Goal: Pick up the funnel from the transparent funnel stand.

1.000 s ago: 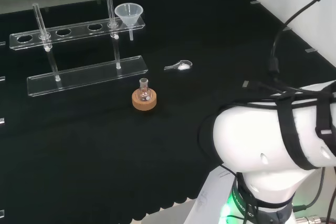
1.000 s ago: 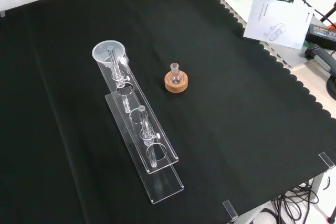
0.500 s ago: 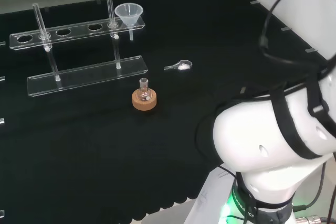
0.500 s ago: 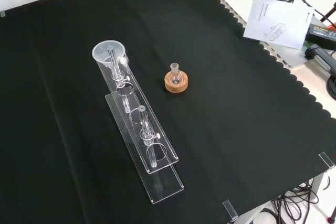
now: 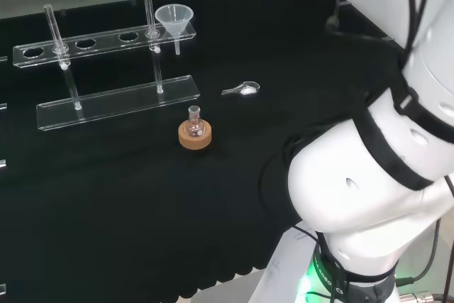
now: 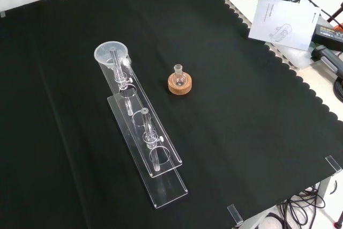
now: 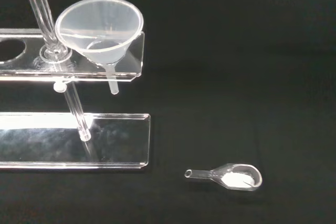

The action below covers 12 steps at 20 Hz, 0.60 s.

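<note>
A clear funnel [image 5: 174,18] sits in the end hole of the transparent funnel stand [image 5: 92,38], at the stand's right end in the head view. In the front view the funnel [image 6: 111,53] is at the far end of the stand [image 6: 161,159]. The wrist view looks at the funnel [image 7: 100,30] from close by; its spout hangs through the stand's top plate [image 7: 134,61], above the base plate. Two upright clear rods join the top plate to the base. Nothing touches the funnel.
A small flask on a cork ring [image 5: 194,133] stands in front of the stand, also plain in the front view [image 6: 179,81]. A glass spoon with white powder [image 5: 242,90] lies to the right of the stand [image 7: 233,176]. The arm's white links [image 5: 369,189] stand at the right.
In the head view the arm's upper links have swung up and to the left. The funnel, stand, flask and spoon have not moved.
</note>
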Each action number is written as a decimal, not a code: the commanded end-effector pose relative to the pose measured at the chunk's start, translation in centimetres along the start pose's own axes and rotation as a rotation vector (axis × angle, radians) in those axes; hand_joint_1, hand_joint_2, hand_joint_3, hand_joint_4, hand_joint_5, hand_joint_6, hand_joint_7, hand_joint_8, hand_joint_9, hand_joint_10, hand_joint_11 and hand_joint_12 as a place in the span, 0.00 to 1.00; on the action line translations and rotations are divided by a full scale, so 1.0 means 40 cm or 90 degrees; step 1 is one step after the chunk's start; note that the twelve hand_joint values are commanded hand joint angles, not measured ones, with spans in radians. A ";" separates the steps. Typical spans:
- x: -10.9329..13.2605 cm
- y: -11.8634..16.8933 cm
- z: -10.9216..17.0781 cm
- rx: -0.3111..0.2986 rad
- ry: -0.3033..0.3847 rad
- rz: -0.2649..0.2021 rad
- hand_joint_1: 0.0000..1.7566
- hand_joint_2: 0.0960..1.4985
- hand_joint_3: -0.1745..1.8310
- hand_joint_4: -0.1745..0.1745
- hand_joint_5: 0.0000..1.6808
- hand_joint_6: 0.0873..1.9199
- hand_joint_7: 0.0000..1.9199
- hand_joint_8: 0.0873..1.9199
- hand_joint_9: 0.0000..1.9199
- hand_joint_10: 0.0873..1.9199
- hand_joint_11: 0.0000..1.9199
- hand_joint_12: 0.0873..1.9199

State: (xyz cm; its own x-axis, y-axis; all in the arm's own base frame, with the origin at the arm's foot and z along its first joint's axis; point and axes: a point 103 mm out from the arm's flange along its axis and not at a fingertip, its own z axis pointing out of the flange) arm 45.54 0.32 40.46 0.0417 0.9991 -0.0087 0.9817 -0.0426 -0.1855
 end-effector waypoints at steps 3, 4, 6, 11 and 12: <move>0.107 0.169 0.058 0.031 -0.033 -0.069 0.18 0.64 0.22 0.53 0.12 0.00 0.00 0.19 0.04 0.34 0.00 0.72; 0.112 0.179 0.063 0.038 -0.036 -0.070 0.19 0.63 0.22 0.53 0.12 0.00 0.00 0.19 0.04 0.34 0.00 0.72; 0.120 0.200 0.073 0.049 -0.041 -0.073 0.22 0.61 0.21 0.53 0.11 0.00 0.00 0.19 0.04 0.35 0.00 0.72; 0.125 0.239 0.096 0.072 -0.037 -0.075 0.27 0.57 0.20 0.54 0.11 0.00 0.00 0.20 0.05 0.35 0.02 0.74; 0.126 0.246 0.103 0.082 -0.037 -0.074 0.28 0.56 0.20 0.54 0.11 0.00 0.00 0.21 0.06 0.36 0.02 0.74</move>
State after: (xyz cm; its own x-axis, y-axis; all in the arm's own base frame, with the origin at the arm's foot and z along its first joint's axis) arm 50.95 4.74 37.97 -0.0680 0.9975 -0.0190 0.9711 0.0618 -0.2307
